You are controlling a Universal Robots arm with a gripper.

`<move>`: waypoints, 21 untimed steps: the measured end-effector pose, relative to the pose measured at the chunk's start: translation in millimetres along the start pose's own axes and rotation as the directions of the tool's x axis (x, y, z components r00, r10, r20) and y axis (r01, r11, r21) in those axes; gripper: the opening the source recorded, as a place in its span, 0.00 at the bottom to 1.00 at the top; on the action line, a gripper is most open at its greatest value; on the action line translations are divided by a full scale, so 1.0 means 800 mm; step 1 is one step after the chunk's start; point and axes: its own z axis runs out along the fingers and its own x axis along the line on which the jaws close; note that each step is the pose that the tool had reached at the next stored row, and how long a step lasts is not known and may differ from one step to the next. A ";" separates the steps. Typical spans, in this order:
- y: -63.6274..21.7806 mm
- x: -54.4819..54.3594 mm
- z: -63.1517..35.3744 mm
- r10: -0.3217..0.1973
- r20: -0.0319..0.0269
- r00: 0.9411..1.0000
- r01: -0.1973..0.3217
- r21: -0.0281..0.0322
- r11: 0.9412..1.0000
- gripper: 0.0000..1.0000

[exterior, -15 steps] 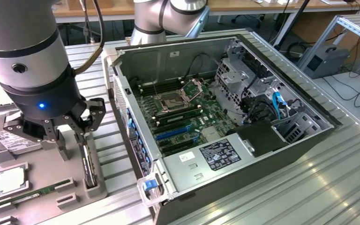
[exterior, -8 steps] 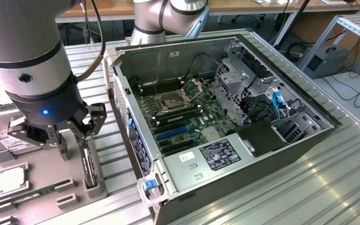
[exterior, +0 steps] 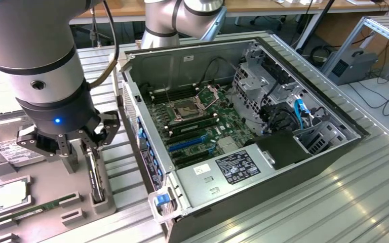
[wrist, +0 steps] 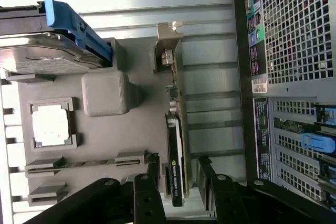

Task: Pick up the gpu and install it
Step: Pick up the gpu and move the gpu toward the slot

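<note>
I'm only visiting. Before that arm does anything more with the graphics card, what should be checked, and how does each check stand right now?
1. Gripper open: ok, one finger on each side of the gpu.
2. gpu standing on edge in its holder on the grey tray: ok.
3. Hold deep enough on the card: cannot tell.
4. Computer case side open: ok.
5. Blue expansion slots free: ok, nothing is plugged into them.
</note>
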 end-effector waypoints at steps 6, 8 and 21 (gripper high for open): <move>0.000 0.000 0.022 0.000 0.000 1.000 0.000 0.000 1.000 0.42; 0.000 0.000 0.026 0.000 0.000 1.000 0.000 0.000 1.000 0.42; 0.001 0.001 0.051 0.000 0.000 1.000 0.000 0.000 1.000 0.42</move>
